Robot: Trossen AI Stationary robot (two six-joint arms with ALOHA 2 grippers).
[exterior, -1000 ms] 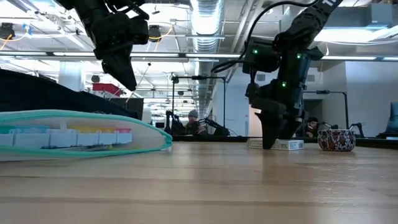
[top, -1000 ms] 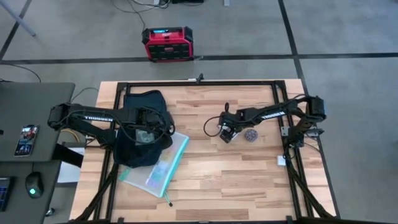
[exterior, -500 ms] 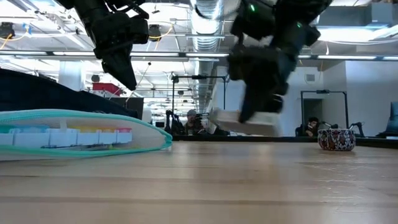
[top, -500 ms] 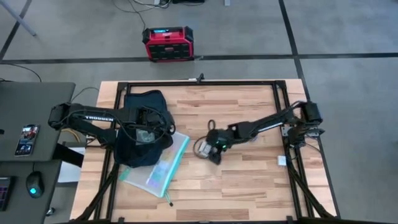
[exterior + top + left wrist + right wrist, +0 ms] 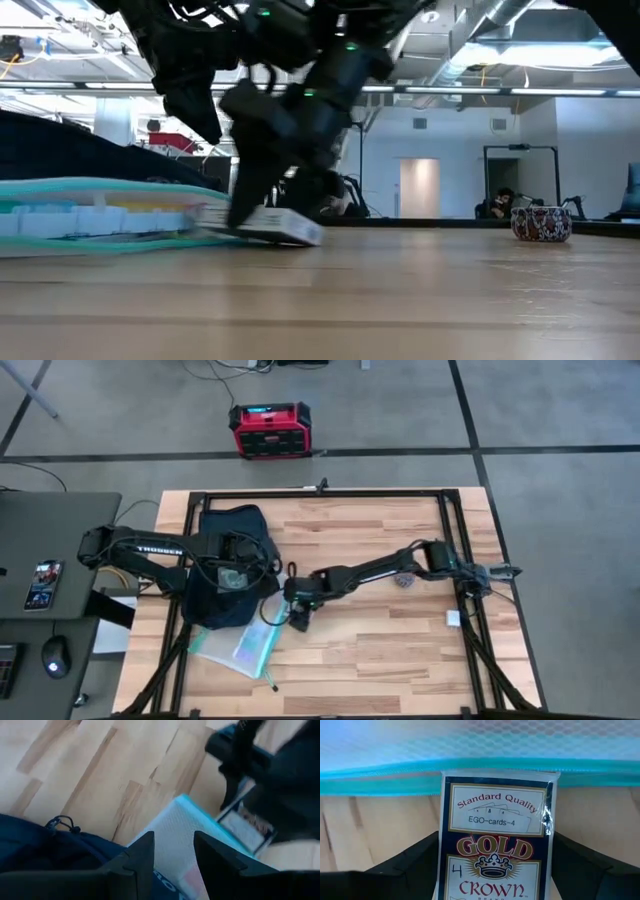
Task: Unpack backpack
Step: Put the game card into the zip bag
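The dark navy backpack [image 5: 228,532] lies flat at the table's far left. A mesh pouch with teal edging [image 5: 248,642] rests on the table, partly under the backpack's near end. My left gripper [image 5: 173,854] hangs open above the backpack's near end, with nothing between its fingers. My right arm reaches across the table. My right gripper [image 5: 298,608] is shut on a blue pack of playing cards [image 5: 497,845] right at the pouch's right edge [image 5: 470,776]. My right gripper pinches the card pack's two long sides [image 5: 445,870] between its two fingers [image 5: 407,865]. It comes slanting down from the table's right. The fingers lie along the pack. The pack [image 5: 268,226] sits low and slightly tilted, its far end over the pouch's teal edge.
A small patterned bowl [image 5: 403,578] and a small white item [image 5: 452,618] sit toward the table's right side. A red-black box [image 5: 270,430] stands on the floor beyond the far edge. A desk with a phone [image 5: 40,585] adjoins the left side.
My right gripper has swept from the table's right part toward the left, carrying the card pack lifted, then come down at the pouch's right edge. The pouch's right edge has been pushed a little to the left.
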